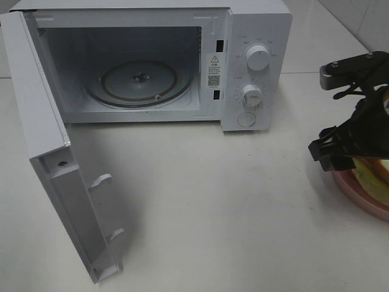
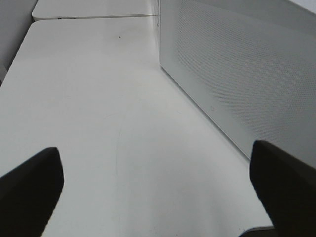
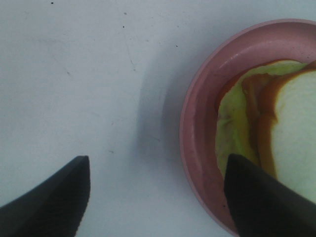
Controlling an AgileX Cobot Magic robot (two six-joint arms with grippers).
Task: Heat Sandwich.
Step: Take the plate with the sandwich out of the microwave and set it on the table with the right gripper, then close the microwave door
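Jaws of the right gripper [image 3: 157, 197] stand apart, gripping nothing, one finger over the pink plate's [image 3: 197, 123] rim, the other over bare table [image 3: 74, 74]. The sandwich [image 3: 276, 133] lies on that plate, at three o'clock of the table. Left gripper [image 2: 158, 192] gapes wide beside the microwave's door [image 2: 237, 74]; open tabletop lies ahead.

— How is the right claw [image 3: 155, 197] seen?

— It is shown at the right edge of the high view, pointed downward, its two dark fingers [image 3: 54, 197] spread apart with nothing gripped between them.

— And the left claw [image 2: 158, 192]?

— It is seen only by its wrist camera, held high, fingers [image 2: 29, 187] spread wide and nothing clasped.
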